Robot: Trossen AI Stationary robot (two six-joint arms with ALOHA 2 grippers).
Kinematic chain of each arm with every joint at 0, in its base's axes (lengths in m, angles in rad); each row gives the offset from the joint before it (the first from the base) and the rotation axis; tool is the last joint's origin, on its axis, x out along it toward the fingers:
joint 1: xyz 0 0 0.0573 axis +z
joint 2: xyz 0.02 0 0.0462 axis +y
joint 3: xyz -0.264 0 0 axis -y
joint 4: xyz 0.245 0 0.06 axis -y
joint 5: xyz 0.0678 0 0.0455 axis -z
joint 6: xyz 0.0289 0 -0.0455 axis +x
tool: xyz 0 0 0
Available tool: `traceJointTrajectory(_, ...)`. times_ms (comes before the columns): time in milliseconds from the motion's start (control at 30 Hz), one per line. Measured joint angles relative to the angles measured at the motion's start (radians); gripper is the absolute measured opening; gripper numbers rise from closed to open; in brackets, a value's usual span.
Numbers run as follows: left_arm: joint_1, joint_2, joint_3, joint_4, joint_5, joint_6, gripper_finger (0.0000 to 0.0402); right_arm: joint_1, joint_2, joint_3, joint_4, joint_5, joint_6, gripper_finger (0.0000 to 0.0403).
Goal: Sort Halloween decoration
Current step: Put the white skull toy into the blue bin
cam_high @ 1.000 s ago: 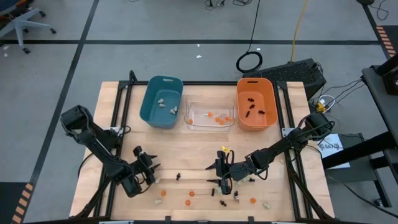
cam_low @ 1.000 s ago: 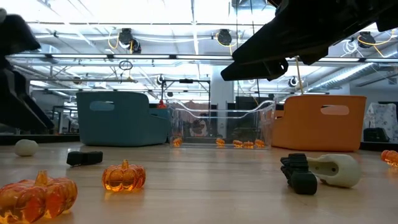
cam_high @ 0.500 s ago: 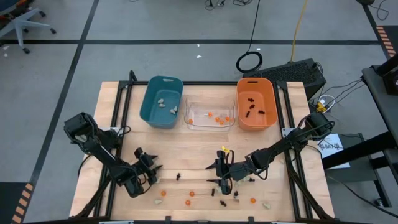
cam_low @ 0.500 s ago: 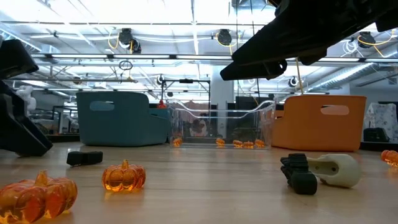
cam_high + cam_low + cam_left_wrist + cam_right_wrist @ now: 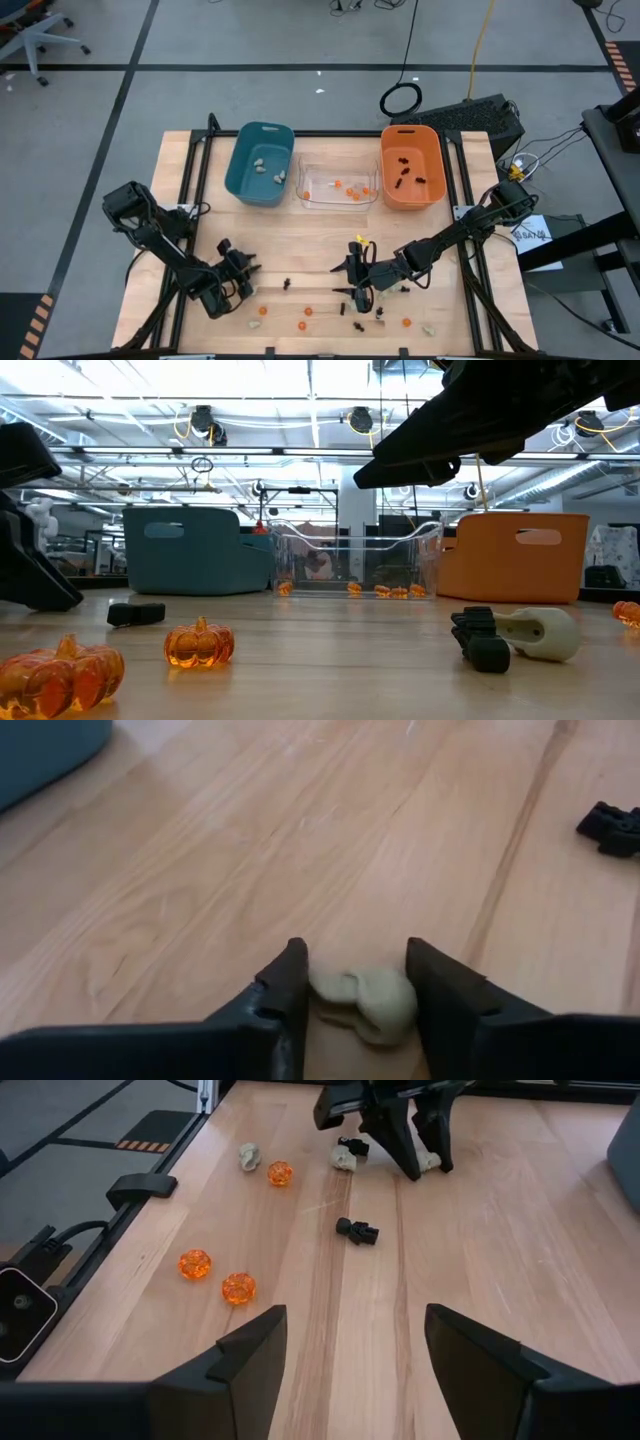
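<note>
My left gripper [image 5: 358, 975] is down at the table's left part [image 5: 243, 272], shut on a pale beige lump [image 5: 368, 1003]. My right gripper [image 5: 355, 1370] hangs open over the table's middle [image 5: 358, 282] and holds nothing. Loose trinkets lie on the wood near the front edge: orange pumpkins [image 5: 199, 644], [image 5: 238, 1288], black spidery ones [image 5: 357, 1231], [image 5: 135, 614] and pale lumps [image 5: 540, 632], [image 5: 248, 1156]. The low view shows only the dark side of my left gripper [image 5: 30, 575], which hides the lump there. My left gripper pinches the pale lump by its two opposite sides [image 5: 400, 995] between its two fingers [image 5: 290, 982]. The fingers slant down from the table's left. The lump rests on the wooden tabletop.
Three bins stand in a row at the far edge: teal [image 5: 260, 165] with pale lumps, clear [image 5: 338, 187] with orange pieces, orange [image 5: 411, 167] with black pieces. A black trinket [image 5: 612, 825] lies just beyond my left gripper.
My left gripper has come down onto the table over the pale lump. A second ago that lump lay in plain sight at the low view's left. Now the gripper stands around it and hides it there.
</note>
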Motion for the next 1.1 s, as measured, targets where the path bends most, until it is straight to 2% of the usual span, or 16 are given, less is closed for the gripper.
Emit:
traceJointTrajectory(167,0.0,0.0,0.0,-0.006,0.003,0.031,0.0096,0.0,0.0,0.0,0.0,0.0,0.0,0.0221)
traceJointTrajectory(733,0.0,-0.013,0.005,-0.002,-0.033,0.189,0.0091,0.0,0.0,0.0,0.0,-0.001,0.0,0.0221)
traceJointTrajectory(933,0.0,-0.058,0.004,-0.006,-0.061,0.295,0.0091,0.0,0.0,0.0,0.0,-0.001,0.0,0.0221)
traceJointTrajectory(1100,0.001,-0.096,0.004,0.016,-0.101,0.463,0.0091,0.0,0.0,0.0,0.0,0.0,0.0,0.0221)
